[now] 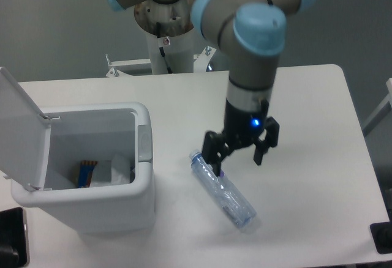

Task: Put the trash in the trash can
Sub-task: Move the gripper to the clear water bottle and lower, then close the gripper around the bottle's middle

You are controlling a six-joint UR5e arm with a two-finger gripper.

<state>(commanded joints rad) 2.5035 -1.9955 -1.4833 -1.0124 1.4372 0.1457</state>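
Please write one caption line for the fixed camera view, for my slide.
Open gripper hovers above plastic bottle lying on the table, beside the open-lidded white trash can.

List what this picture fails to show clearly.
- Bin contents: the front wall hides the bottom; the items inside are too small to identify.
- Bottle: label blurred, unreadable.
- Claw: whether a finger touches the bottle is unclear from this angle.
- Lid: cut off at the left edge.

The water bottle (223, 191) is clear, blue-tinted plastic, crinkled and glossy. The trash can (125, 204) is smooth white plastic with a slight sheen; at 3 o'clock on its rim sits a matt grey latch tab (144, 142). The table (312, 127) looks matt white.
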